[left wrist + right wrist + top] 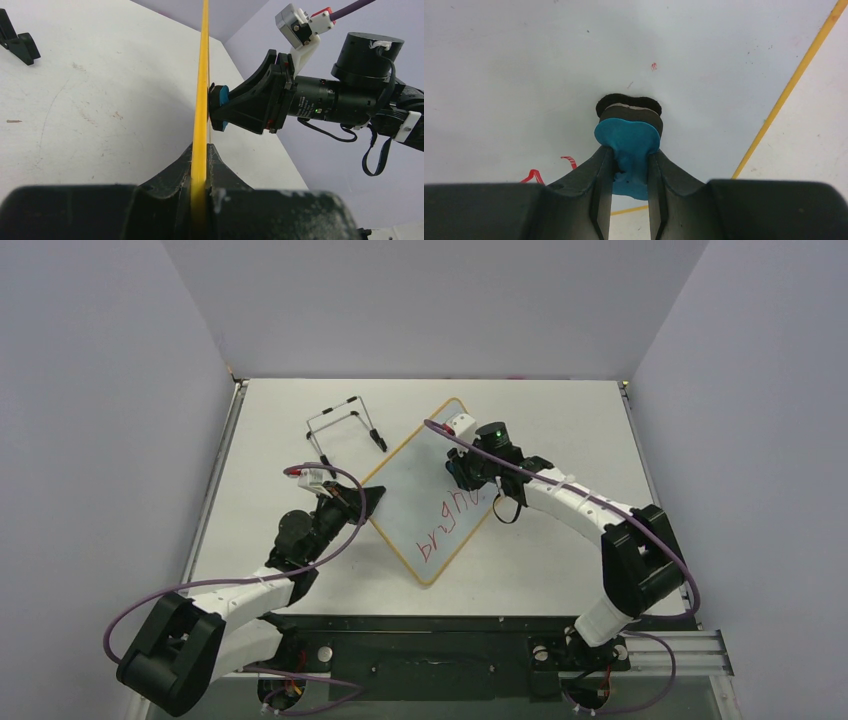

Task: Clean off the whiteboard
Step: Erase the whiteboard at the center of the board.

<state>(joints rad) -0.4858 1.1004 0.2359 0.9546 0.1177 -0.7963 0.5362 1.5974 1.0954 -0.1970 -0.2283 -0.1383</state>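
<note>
The whiteboard [430, 490] has a glossy white face and a tan-yellow frame, with red handwriting [452, 522] on its near half. My left gripper [372, 496] is shut on its left edge; the left wrist view shows the yellow frame [201, 100] edge-on between the jaws. My right gripper [462, 472] is shut on a small blue eraser [629, 142] whose dark felt [628, 104] presses against the white face [524, 75]. Red strokes [534, 175] lie left of the right fingers. The eraser also shows in the left wrist view [222, 107].
A thin silver-grey wire stand [345, 425] sits on the table behind the left gripper, left of the board's far corner. Its foot shows in the left wrist view [17, 42]. Grey walls enclose the white table [560, 420].
</note>
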